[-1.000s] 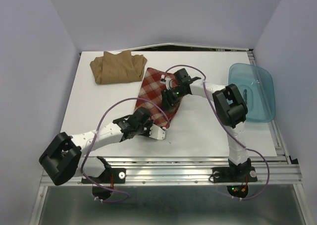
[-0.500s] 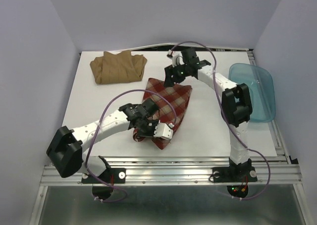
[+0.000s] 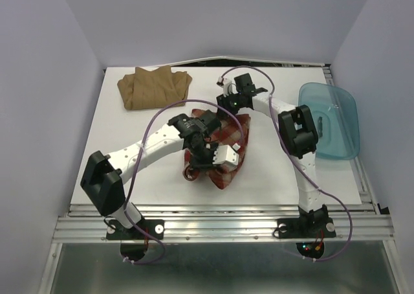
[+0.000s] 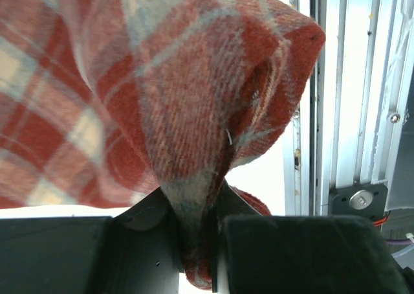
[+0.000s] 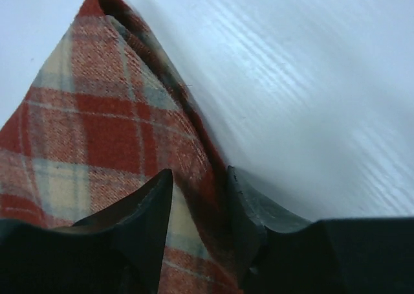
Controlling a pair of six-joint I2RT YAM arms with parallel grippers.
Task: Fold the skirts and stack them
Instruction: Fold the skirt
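Note:
The plaid skirt (image 3: 238, 127) lies bunched in the middle of the table, partly under my left arm. My left gripper (image 3: 215, 162) is shut on a fold of it, and the cloth drapes over the jaws in the left wrist view (image 4: 194, 100), where the gripper (image 4: 194, 210) pinches the fold. My right gripper (image 3: 226, 103) is at the skirt's far edge. In the right wrist view it (image 5: 198, 174) is closing on a corner of the plaid skirt (image 5: 103, 125). The tan skirt (image 3: 154, 87) lies folded at the far left, away from both grippers.
A translucent blue tub (image 3: 331, 120) stands at the right edge of the white table (image 3: 129, 138). Purple cables loop over both arms. The aluminium rail (image 3: 220, 224) runs along the near edge and shows in the left wrist view (image 4: 349, 113).
My left gripper has carried the near end of the plaid skirt up and toward the far right, bunching it. My right gripper has moved from the skirt's middle to its far edge.

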